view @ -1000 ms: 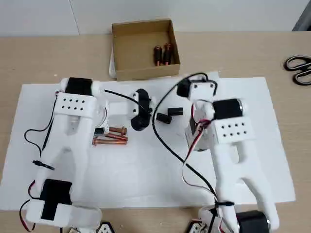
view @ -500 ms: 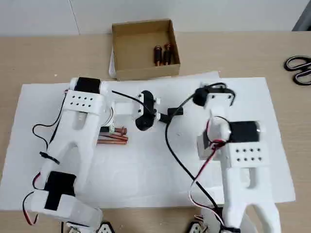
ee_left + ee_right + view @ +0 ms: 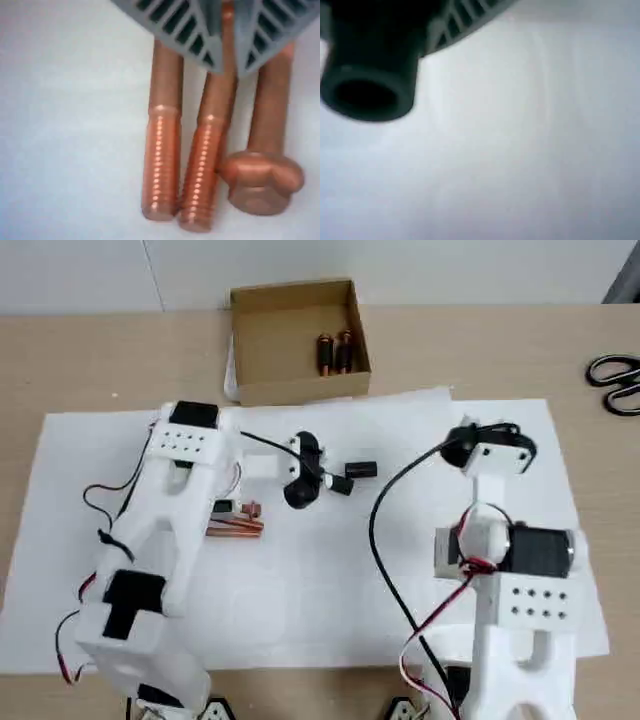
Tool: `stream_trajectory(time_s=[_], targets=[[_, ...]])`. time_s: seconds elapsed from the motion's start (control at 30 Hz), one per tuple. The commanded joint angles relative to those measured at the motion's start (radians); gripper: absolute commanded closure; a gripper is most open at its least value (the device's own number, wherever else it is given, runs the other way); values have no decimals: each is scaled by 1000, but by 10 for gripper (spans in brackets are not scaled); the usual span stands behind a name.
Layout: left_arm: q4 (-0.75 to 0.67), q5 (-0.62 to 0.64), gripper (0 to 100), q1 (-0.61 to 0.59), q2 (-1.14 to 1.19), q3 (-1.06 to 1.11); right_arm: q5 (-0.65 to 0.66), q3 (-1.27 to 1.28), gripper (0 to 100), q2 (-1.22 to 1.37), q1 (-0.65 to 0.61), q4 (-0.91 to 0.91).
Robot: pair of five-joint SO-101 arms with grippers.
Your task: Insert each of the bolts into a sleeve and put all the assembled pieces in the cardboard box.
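REMOTE RIG, TABLETOP: I have the left fingers (image 3: 185, 30) drawn to a narrow slit over the plain shank of the middle bolt (image 3: 207, 150). It lies on the white sheet (image 3: 300, 590) against its neighbours (image 3: 160, 150); whether the fingers bite it I cannot tell. The right fingers (image 3: 465, 20) hold a black sleeve (image 3: 367, 95), bore open. The bolt looks solid, stiff and apt to roll. I judge the smooth shank near the head the place to grip, threads left free. Two assembled pieces (image 3: 335, 352) lie in the cardboard box (image 3: 255, 340).

pale wooden table (image 3: 100, 360), white wall (image 3: 80, 270)
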Motion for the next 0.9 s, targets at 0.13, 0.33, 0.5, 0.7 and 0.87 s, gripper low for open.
stream_trajectory(time_s=[0.13,0.33,0.5,0.7,0.87], targets=[[-40,-89,989,34,9,-13,14,-5,995,-39,18,-12],[-95,-61,988,54,68,-15,9,-5,995,-39,18,-12],[-104,-58,938,55,75,-15,9,-5,995,-39,19,-12],[-106,-58,930,54,78,-16,9,-5,995,-39,19,-12],[-150,-58,930,51,83,-13,9,-5,995,-39,19,-12]])
